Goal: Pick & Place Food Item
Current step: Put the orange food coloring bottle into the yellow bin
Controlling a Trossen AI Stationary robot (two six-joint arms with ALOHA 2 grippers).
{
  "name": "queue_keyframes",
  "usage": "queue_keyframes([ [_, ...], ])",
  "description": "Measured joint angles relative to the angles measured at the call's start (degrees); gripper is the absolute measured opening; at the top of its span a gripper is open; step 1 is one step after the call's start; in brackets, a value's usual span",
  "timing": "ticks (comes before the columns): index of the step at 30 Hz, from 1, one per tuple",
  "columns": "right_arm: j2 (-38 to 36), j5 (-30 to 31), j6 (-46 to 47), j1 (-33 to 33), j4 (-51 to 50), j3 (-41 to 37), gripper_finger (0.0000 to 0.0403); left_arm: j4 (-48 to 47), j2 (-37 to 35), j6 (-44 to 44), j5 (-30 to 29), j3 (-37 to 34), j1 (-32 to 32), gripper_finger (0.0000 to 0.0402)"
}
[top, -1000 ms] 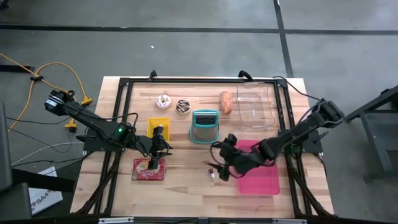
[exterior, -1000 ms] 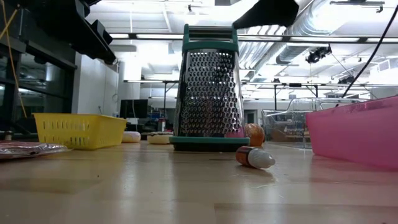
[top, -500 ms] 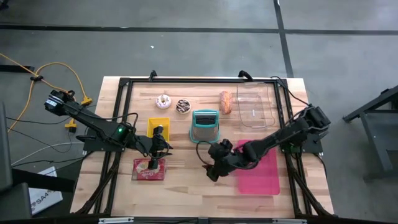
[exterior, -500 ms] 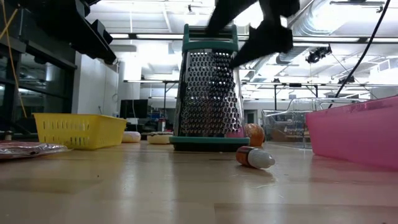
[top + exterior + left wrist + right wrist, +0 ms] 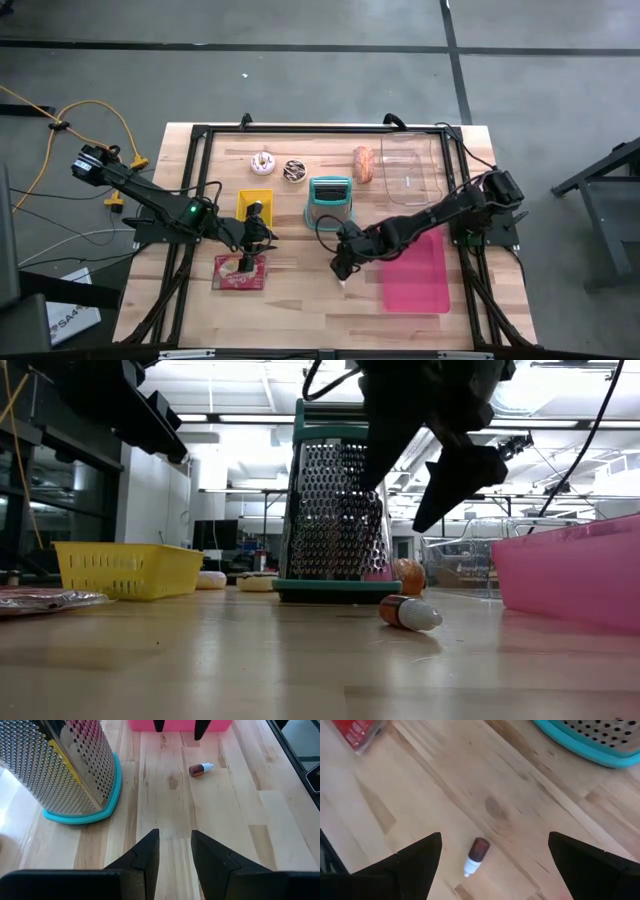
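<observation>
A small brown bottle with a white cap (image 5: 475, 856) lies on its side on the wooden table (image 5: 300, 290), between the grater and the pink tray; it also shows in the low view (image 5: 408, 613) and the left wrist view (image 5: 201, 769). My right gripper (image 5: 495, 837) hangs open above it, one finger to each side, clear of it (image 5: 395, 505) (image 5: 342, 265). Two donuts (image 5: 263, 162) (image 5: 294, 171) and a bread roll (image 5: 363, 165) rest at the far side. My left gripper (image 5: 175, 845) waits open near the yellow basket (image 5: 255, 200), with nothing between its fingers.
A teal-based metal grater (image 5: 330, 202) stands upright just beyond the bottle. A pink tray (image 5: 415, 270) lies to the right, and a clear container (image 5: 410, 170) sits at the far right. A red packet (image 5: 240, 270) lies near the left gripper. Bare wood stretches along the near edge.
My right gripper has hardly moved sideways and has mainly come down over the small bottle. It has rolled and tipped to point more steeply down, its fingers staying wide open. The bottle has not moved.
</observation>
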Motion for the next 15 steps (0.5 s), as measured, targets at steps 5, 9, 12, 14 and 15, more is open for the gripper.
queue_keyframes([
  [5,0.0,-0.1,-0.8,-0.4,0.8,0.0,0.0357,0.1,0.0,0.0,0.0,0.0,0.0,0.0108],
  [9,0.0,-1.2,-1.5,-0.3,2.5,0.9,0.0357,0.1,0.0,0.0,0.0,0.0,0.0,0.0108],
  [12,0.0,-0.9,-1.5,0.6,2.6,2.8,0.0357,0.4,0.0,0.0,0.0,0.0,0.0,0.0108],
  [14,0.0,0.4,-1.5,1.4,2.6,4.3,0.0357,0.7,0.0,0.0,0.0,0.0,0.0,0.0108],
  [15,0.0,1.1,-1.7,1.8,2.6,5.0,0.0357,0.9,0.0,0.0,0.0,0.0,0.0,0.0108],
])
